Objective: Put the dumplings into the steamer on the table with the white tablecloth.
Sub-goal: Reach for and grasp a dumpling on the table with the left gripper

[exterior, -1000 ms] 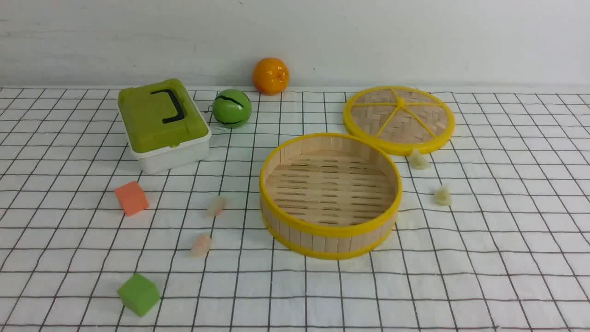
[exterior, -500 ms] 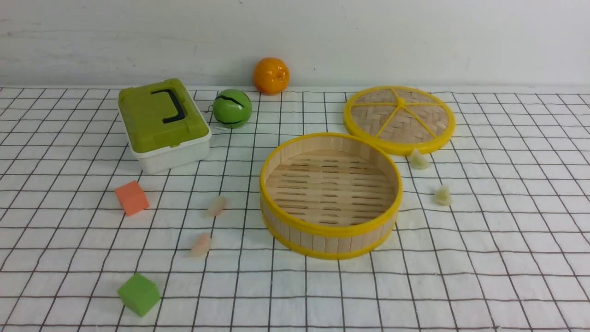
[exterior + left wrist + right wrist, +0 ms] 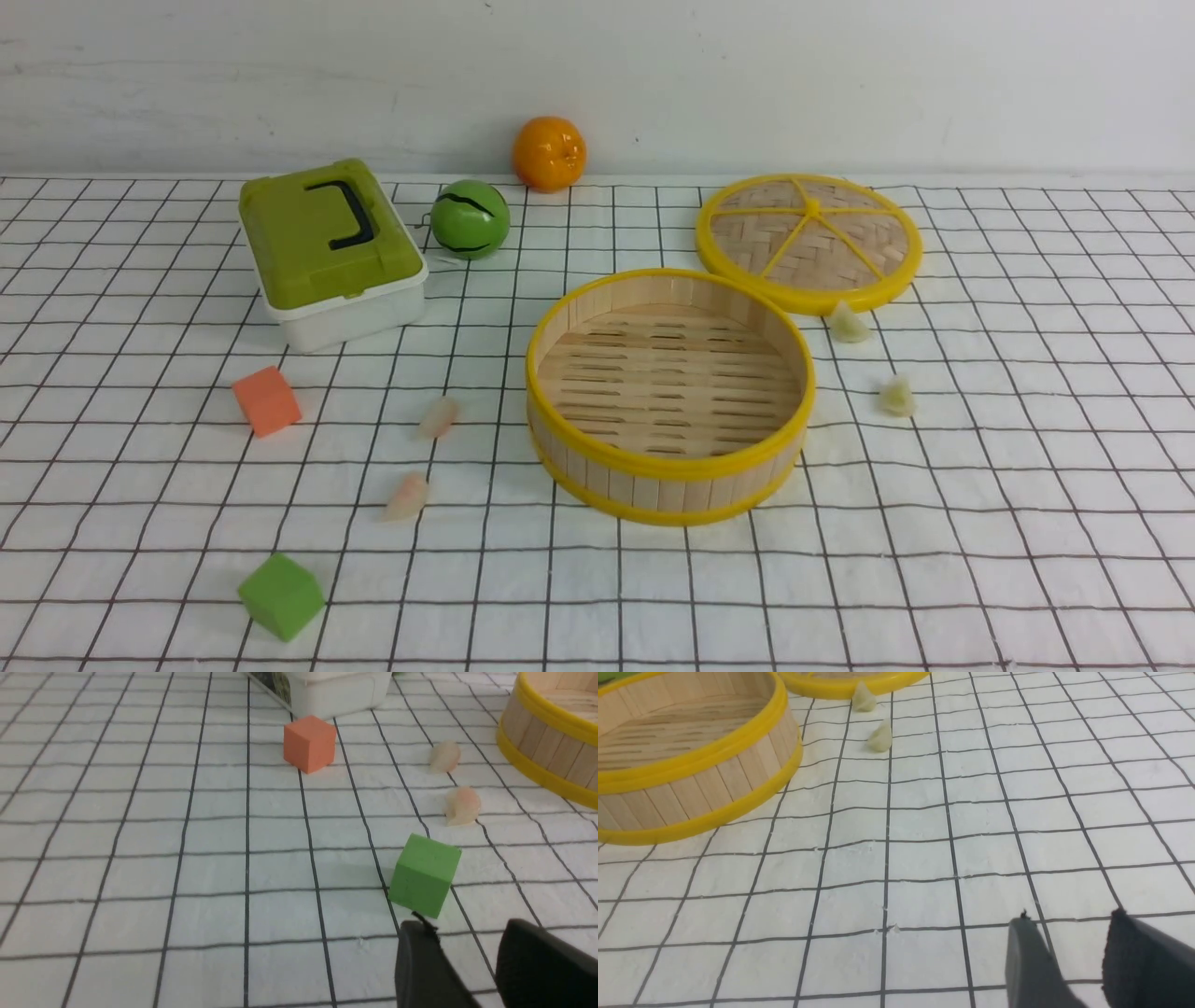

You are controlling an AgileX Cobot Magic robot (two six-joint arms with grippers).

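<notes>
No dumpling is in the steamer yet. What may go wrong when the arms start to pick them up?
1. The green cube lies between the left end effector and the nearer pinkish dumpling; it may knock or grab the cube instead.
2. One yellow-green dumpling sits right at the rim of the woven lid; the right end effector could bump the lid there.
3. The steamer has a tall wall; a low carry might hit its rim.
</notes>
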